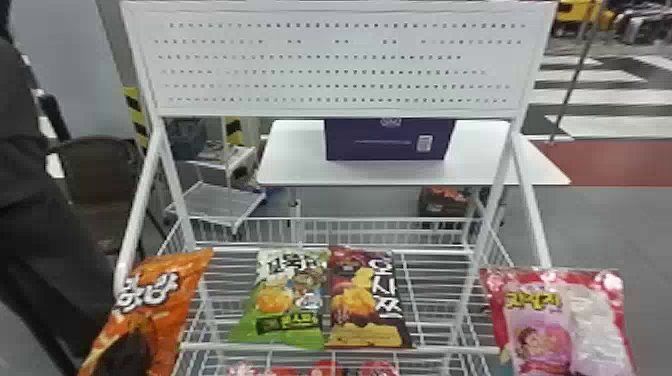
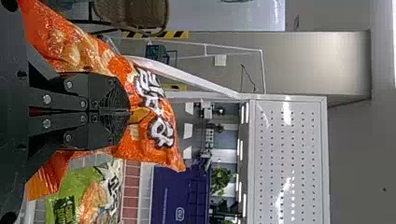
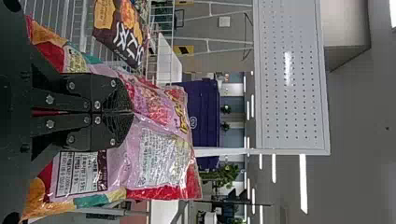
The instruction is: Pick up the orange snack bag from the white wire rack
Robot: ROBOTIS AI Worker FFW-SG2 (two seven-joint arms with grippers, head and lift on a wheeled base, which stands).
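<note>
Evidently the left gripper [image 1: 129, 345] had the orange snack bag [image 1: 167, 280] — its two black fingers were closed together, with the film pinched between them just below the big white lettering. The bag was at the left side of the white wire rack [image 1: 330, 346], its printed front facing the robot and its top tilted over toward the rack's middle in the head view. Whether it touched the rack there, I couldn't tell.

The right gripper [image 3: 132, 112] was closed too, but empty, in front of a pink bag's middle, between the lettering and the lower end. That one was at the rack's right side, top end up, with a whitish panel of small print.

On the rack's upper wire shelf, between those two bags, lay a green bag [image 1: 295, 300] and a dark brown bag [image 1: 367, 300], side by side and touching, green to the left. Some red packs [image 1: 325, 369] peeked out lower down, at the head view's bottom edge. A white perforated panel [image 1: 340, 65] topped the rack, and behind it stood a white table [image 1: 295, 165] with a purple box [image 1: 387, 142] on it — a brown chair [image 1: 100, 185] was off to the left.
</note>
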